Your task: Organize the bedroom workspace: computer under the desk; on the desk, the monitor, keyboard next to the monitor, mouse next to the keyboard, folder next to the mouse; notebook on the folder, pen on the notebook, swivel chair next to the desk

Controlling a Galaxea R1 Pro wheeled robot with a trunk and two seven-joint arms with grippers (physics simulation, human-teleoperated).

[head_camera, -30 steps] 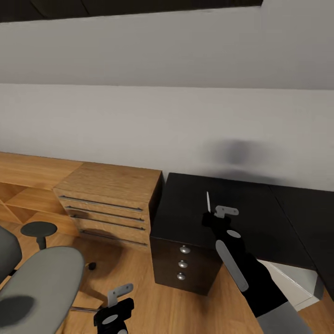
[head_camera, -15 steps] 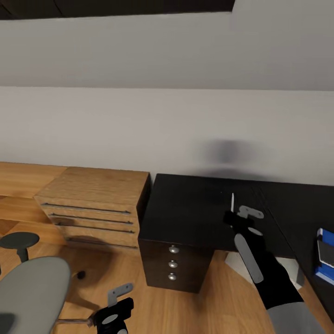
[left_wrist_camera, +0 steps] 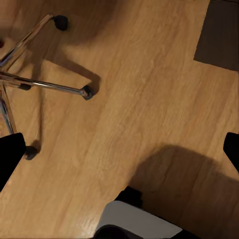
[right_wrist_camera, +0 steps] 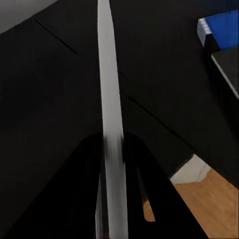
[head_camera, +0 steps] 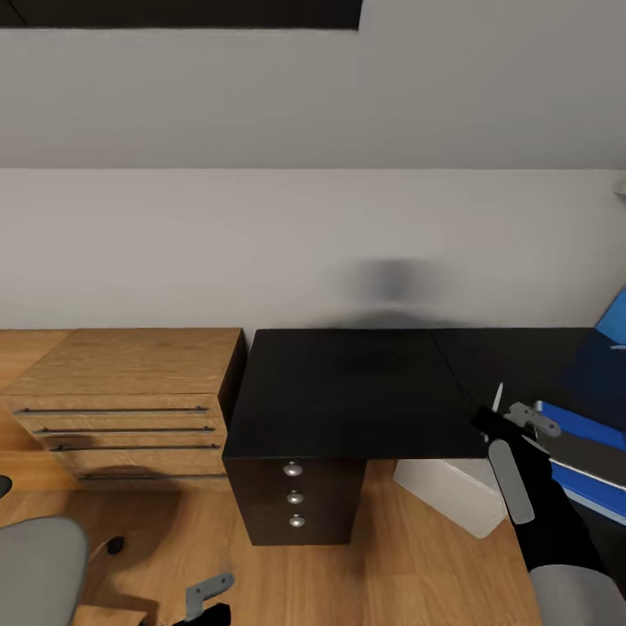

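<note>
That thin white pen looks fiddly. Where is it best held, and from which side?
Around its middle, from above, as the right hand does now: its fingers pinch the pen across its narrow width. The pen lies roughly level above the desk, so most of its length stays free, which should help when laying it down.

The right gripper (head_camera: 507, 416) (arm reaching forward) pinches the pen (head_camera: 496, 398); the left gripper (head_camera: 209, 600) hangs low.

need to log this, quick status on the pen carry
Right gripper shut on pen, over the desk edge. Left gripper low above the floor, state unclear. Folder with notebook on desk ahead; path looks clear.
</note>
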